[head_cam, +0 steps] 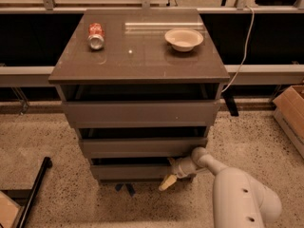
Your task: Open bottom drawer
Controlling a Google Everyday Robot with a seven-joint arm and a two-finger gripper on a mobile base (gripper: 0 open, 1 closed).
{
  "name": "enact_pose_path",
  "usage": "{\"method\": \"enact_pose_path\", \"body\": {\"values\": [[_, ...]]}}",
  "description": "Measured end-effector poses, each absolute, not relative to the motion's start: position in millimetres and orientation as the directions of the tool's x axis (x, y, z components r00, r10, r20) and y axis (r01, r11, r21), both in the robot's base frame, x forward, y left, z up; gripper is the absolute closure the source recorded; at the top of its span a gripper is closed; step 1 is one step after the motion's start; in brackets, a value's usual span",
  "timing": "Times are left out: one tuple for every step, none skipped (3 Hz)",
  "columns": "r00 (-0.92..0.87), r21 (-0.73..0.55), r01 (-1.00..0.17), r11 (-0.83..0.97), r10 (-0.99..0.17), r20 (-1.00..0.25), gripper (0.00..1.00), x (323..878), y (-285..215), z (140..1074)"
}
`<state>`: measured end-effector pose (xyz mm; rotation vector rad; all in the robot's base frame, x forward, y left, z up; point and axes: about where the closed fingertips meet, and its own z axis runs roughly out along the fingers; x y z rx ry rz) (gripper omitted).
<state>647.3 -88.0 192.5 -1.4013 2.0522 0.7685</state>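
Note:
The grey-brown cabinet (137, 61) has three drawers. The bottom drawer (130, 171) is the lowest, with a flat matte grey front and a dark gap above it. My gripper (170, 175) sits at the right end of this front, reaching in from the lower right on the white arm (237, 198). One cream finger (166, 183) points down and left in front of the drawer's lower right corner. The other finger is hidden near the drawer's top edge.
A red can (96, 35) lies on its side and a cream bowl (184, 39) stands on the cabinet top. The middle drawer (142, 146) and top drawer (140, 112) are above. A cardboard box (290, 113) is at right, a black bar (33, 194) at lower left.

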Motion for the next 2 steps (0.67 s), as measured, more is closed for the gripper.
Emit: {"method": "enact_pose_path", "body": {"values": [[-0.333, 0.186, -0.939, 0.288, -0.634, -0.698, 0.19, 646.9, -82.2, 182.3], [-0.333, 0.186, -0.939, 0.288, -0.634, -0.698, 0.42, 646.9, -82.2, 187.6]]}}
